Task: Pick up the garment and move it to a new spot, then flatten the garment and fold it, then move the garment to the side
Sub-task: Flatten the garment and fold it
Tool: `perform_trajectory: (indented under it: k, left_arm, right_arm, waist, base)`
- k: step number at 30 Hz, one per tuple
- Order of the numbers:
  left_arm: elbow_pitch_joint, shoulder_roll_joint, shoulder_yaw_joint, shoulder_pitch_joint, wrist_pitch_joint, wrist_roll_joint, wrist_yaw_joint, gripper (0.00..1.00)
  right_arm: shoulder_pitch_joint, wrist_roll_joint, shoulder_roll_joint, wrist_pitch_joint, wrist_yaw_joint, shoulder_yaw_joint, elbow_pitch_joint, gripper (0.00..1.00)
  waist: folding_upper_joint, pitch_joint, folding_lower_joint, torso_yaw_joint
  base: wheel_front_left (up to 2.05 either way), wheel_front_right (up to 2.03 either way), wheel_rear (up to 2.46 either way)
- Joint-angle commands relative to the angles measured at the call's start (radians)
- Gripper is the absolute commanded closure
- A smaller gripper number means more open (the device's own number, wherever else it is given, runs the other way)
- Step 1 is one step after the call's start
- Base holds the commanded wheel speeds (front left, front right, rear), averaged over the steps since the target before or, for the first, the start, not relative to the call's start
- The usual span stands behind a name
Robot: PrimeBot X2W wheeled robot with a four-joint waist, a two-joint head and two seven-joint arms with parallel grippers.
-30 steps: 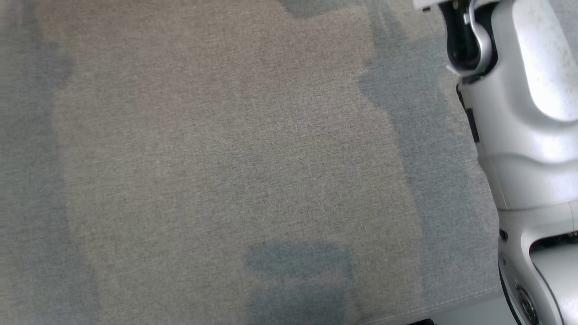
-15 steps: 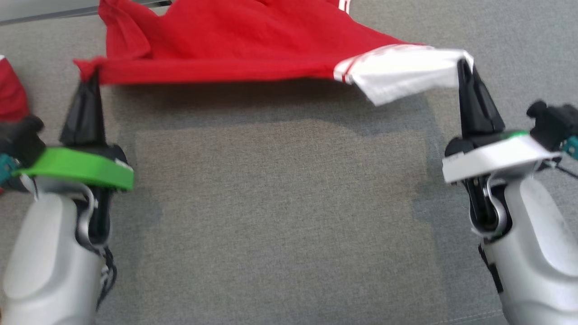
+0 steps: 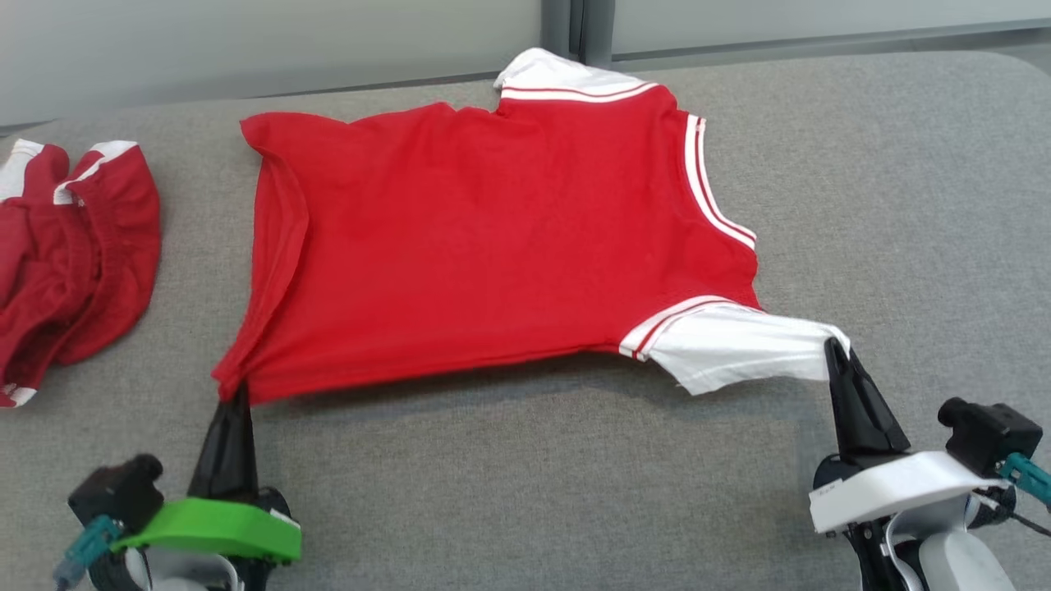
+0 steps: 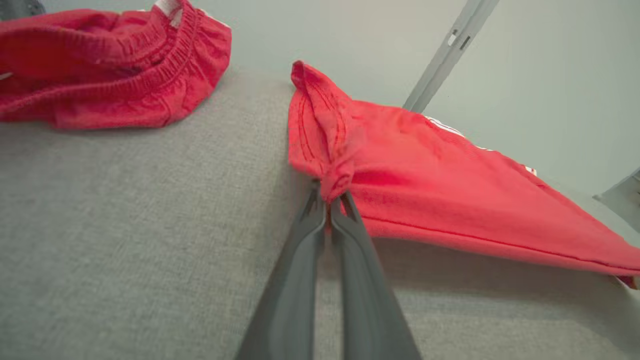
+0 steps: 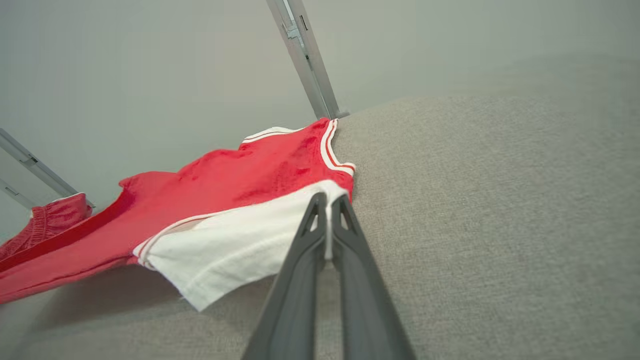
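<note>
- Head view: the red shirt [image 3: 493, 246] looked soft, light and limp; its corners suited holding.
- The left gripper [image 3: 236, 394] clamped its hem corner [image 3: 246, 376], the right gripper [image 3: 834, 346] its white sleeve [image 3: 731, 349], both closed tight.

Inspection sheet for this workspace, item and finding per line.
Surface: grey woven fabric surface, flat.
Job's things: red shirt with white sleeves, spread out, near edge raised.
Clutter: crumpled red elastic-waisted shorts at left, apart from shirt.
End effectors: left end effector shut on red hem corner; right end effector shut on white sleeve.
Cables: teal-plugged lead by right wrist, off the shirt.
Surroundings: pale wall panels, grey metal upright.
</note>
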Motion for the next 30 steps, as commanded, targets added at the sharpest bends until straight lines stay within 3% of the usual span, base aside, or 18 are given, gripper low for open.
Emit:
perform_trajectory:
  k: [1, 8, 11, 30]
  left_arm:
    - [0.019, -0.016, 0.012, 0.035, -0.001, -0.014, 0.005, 1.00]
    - [0.147, -0.097, 0.065, 0.113, -0.001, -0.091, 0.003, 1.00]
    - [0.192, -0.112, 0.040, 0.121, -0.001, -0.100, -0.003, 1.00]
    - [0.196, -0.125, 0.033, 0.222, -0.001, -0.151, -0.009, 1.00]
  right_arm:
    - [0.025, -0.017, -0.001, 0.002, 0.000, -0.010, -0.007, 1.00]
    - [0.109, -0.027, 0.028, 0.020, 0.000, -0.032, -0.026, 1.00]
    - [0.128, -0.024, 0.032, 0.027, 0.000, -0.043, -0.032, 1.00]
    - [0.270, 0.005, 0.041, 0.025, -0.001, -0.083, -0.050, 1.00]
  waist:
    - [0.0040, -0.022, 0.0001, 0.009]
    - [0.0040, -0.070, 0.0001, 0.012]
    - [0.0040, -0.091, 0.0001, 0.013]
    - [0.0040, -0.197, 0.0001, 0.011]
  base:
    - [0.00, 0.00, 0.00]
    - [0.00, 0.00, 0.00]
    - [0.00, 0.00, 0.00]
    - [0.00, 0.00, 0.00]
